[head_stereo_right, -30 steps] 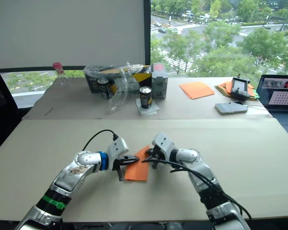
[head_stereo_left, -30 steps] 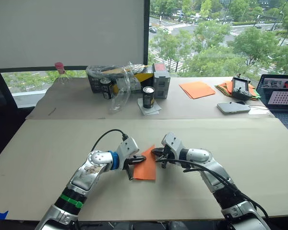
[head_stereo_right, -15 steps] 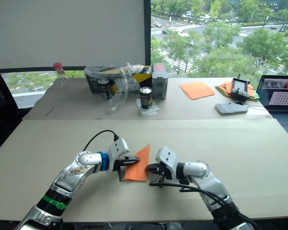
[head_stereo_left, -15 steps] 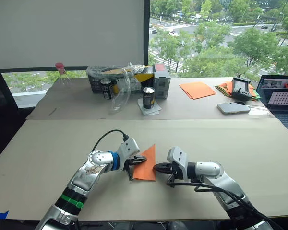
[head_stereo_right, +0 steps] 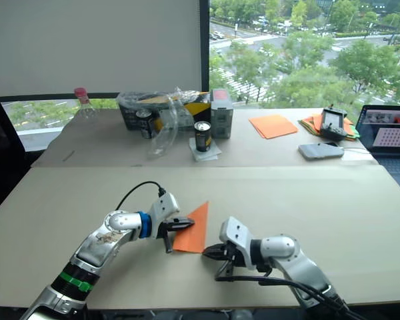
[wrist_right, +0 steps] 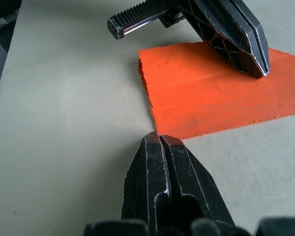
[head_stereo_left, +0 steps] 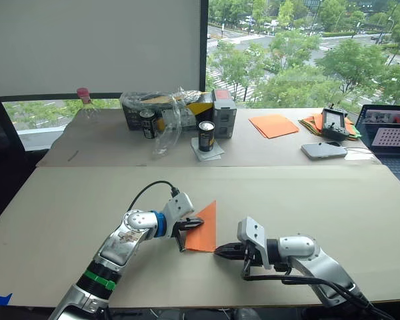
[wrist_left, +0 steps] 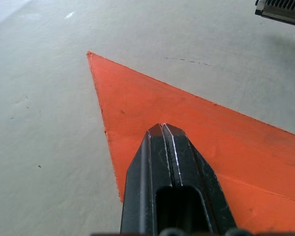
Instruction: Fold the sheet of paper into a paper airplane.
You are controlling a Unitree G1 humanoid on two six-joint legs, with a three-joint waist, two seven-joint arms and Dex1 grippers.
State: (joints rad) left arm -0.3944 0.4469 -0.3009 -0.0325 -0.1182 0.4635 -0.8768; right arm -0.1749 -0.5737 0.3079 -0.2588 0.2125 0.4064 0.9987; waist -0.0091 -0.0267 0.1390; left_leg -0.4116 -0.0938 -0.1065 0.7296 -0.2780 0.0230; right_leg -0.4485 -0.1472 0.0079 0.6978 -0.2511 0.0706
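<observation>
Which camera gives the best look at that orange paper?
The left wrist view: the paper spreads wide there, creases plain. The right wrist view shows its near corner; the eye views show it small beside the left end effector.

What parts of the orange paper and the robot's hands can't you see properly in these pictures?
- Orange paper: its underside lies against the table; the left gripper covers its left edge.
- Left wrist view: the paper runs past the picture's edge.
- Right gripper: whether its tips touch the paper's corner is unclear.

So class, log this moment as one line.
left gripper: shut, pressing on paper | right gripper: shut, at paper's near corner | paper: folded to a point, on table
</observation>
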